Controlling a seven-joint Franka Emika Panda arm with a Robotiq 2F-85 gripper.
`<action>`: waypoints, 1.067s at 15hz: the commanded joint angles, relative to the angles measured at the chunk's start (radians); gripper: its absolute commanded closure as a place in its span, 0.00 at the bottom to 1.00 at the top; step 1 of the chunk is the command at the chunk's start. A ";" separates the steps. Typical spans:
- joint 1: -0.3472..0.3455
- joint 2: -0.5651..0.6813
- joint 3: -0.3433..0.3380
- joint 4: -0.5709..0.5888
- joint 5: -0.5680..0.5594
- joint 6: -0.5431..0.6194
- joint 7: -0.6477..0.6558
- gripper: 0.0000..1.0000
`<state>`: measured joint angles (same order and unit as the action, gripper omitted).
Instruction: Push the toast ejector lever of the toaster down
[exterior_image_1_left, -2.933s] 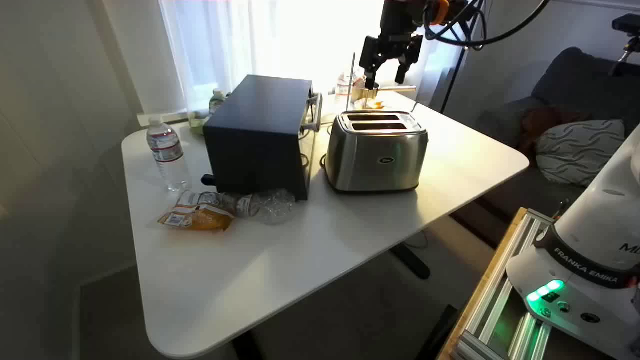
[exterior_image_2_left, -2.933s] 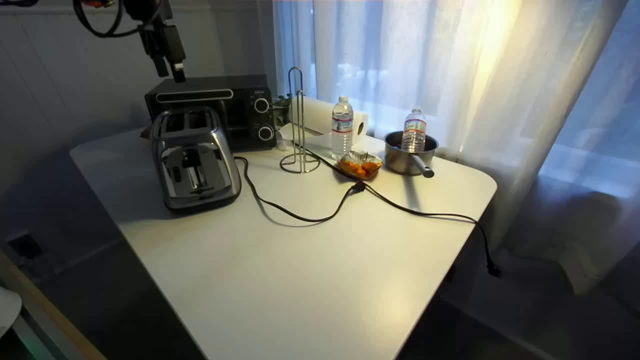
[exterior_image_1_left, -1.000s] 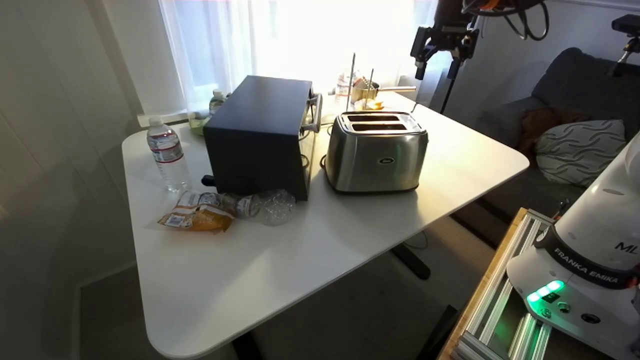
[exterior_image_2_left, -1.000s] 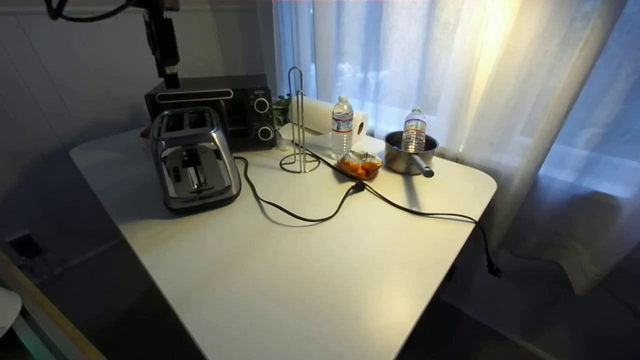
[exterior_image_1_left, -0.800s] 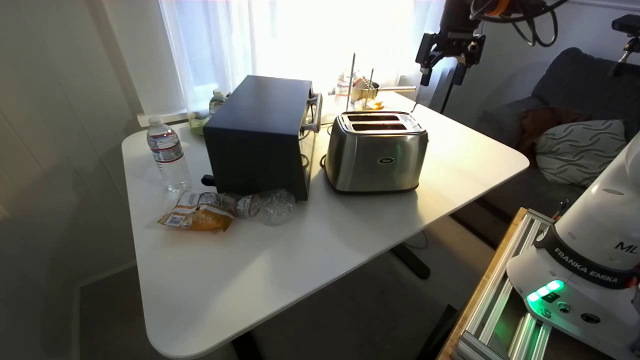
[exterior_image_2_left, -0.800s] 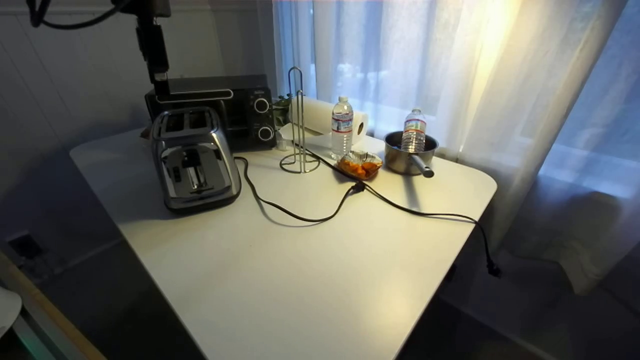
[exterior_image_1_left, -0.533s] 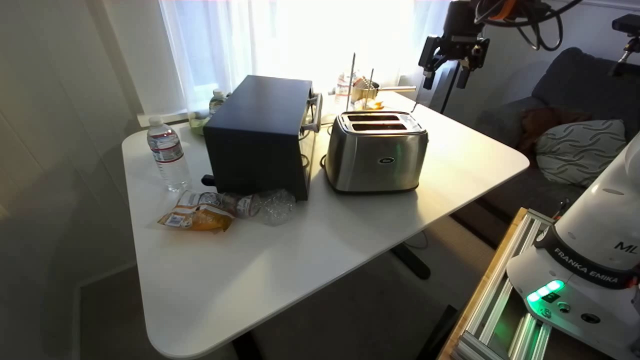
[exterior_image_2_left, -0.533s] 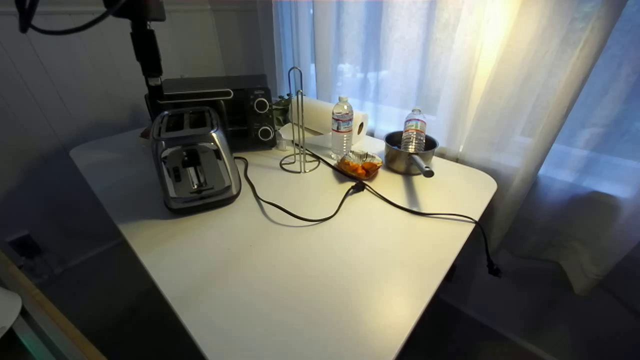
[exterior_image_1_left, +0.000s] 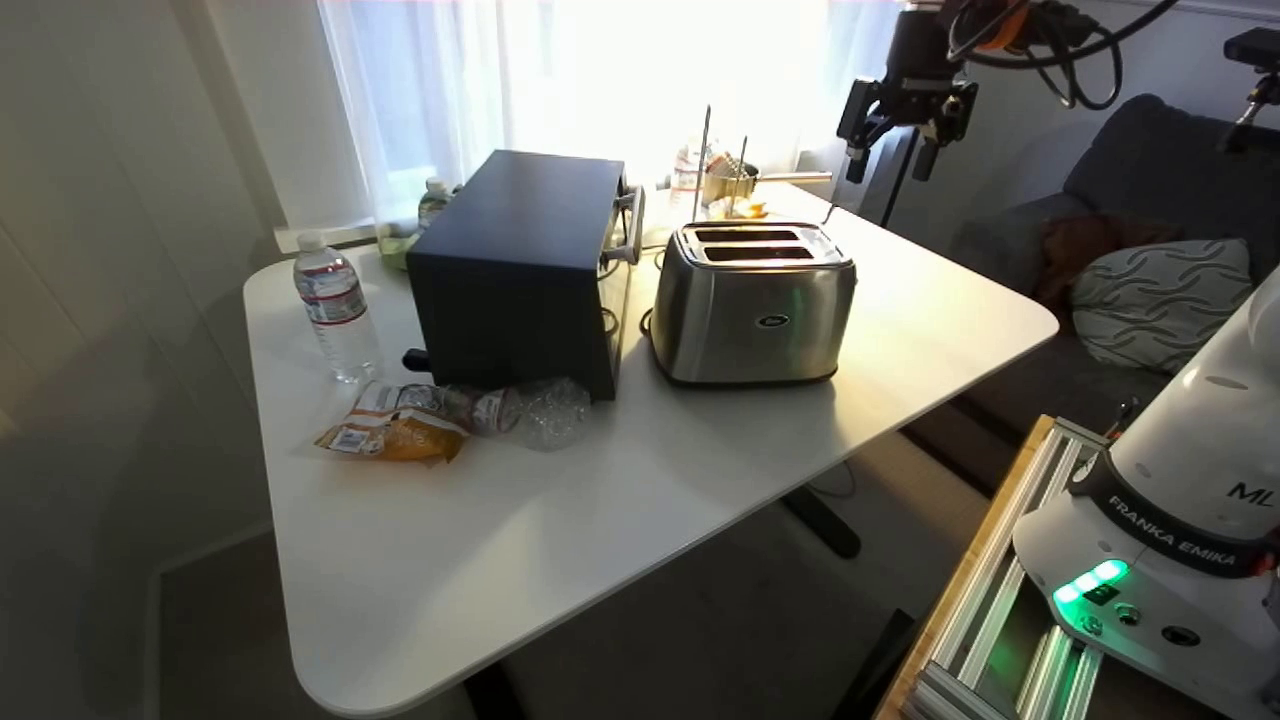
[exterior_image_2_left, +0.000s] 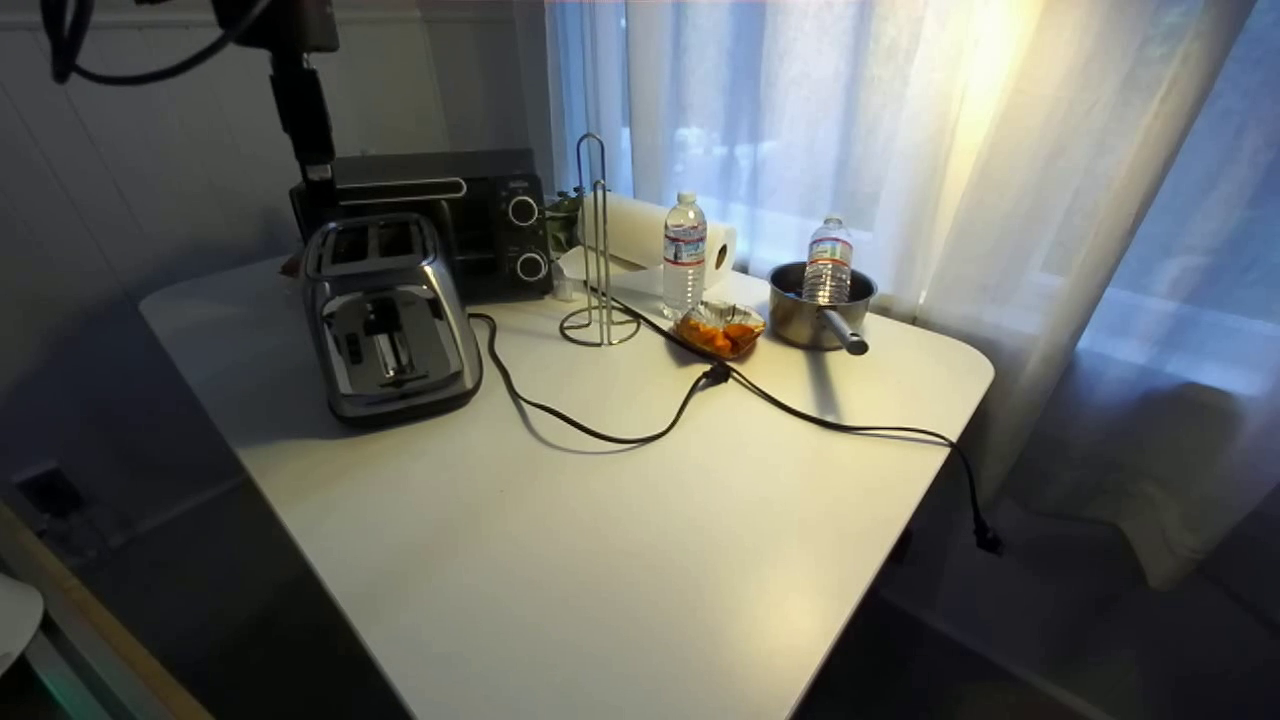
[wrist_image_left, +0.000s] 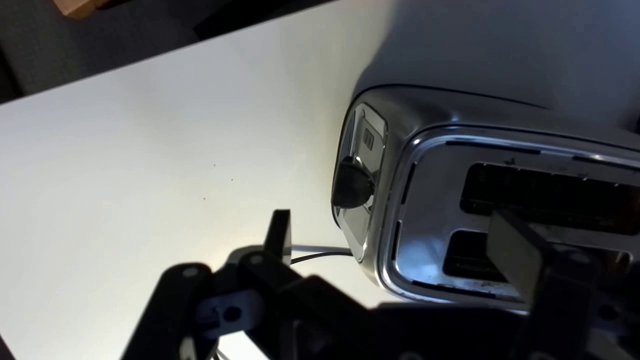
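Note:
The silver toaster (exterior_image_1_left: 752, 325) stands on the white table, and in an exterior view its lever end (exterior_image_2_left: 430, 345) faces the camera. The toast ejector lever (wrist_image_left: 353, 186) is a black rounded tab on that end face. It also shows as a small dark tab (exterior_image_2_left: 381, 319) high on its track in an exterior view. My gripper (exterior_image_1_left: 891, 164) is open and empty, in the air above and beyond the lever end. In the wrist view, my gripper (wrist_image_left: 392, 230) points down, with one finger over bare table and one over the toaster's slots. Neither fingertip visibly touches the toaster.
A black toaster oven (exterior_image_1_left: 520, 270) stands beside the toaster. A wire paper towel holder (exterior_image_2_left: 602, 250), water bottle (exterior_image_2_left: 684, 255), snack bag (exterior_image_2_left: 720, 330) and pot with a bottle (exterior_image_2_left: 815, 325) stand farther along. A black cord (exterior_image_2_left: 600, 436) crosses the table.
Over about three seconds my gripper has moved past the toaster toward its lever end and turned. In the last half second it has barely moved. The toaster has not moved.

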<state>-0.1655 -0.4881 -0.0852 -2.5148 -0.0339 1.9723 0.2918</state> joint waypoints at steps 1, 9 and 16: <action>-0.051 -0.020 -0.012 -0.046 -0.037 0.096 0.000 0.00; -0.098 -0.019 -0.017 -0.155 -0.043 0.196 0.013 0.55; -0.082 0.006 -0.013 -0.242 0.001 0.326 0.015 0.99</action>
<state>-0.2515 -0.4846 -0.1027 -2.7180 -0.0580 2.2355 0.2925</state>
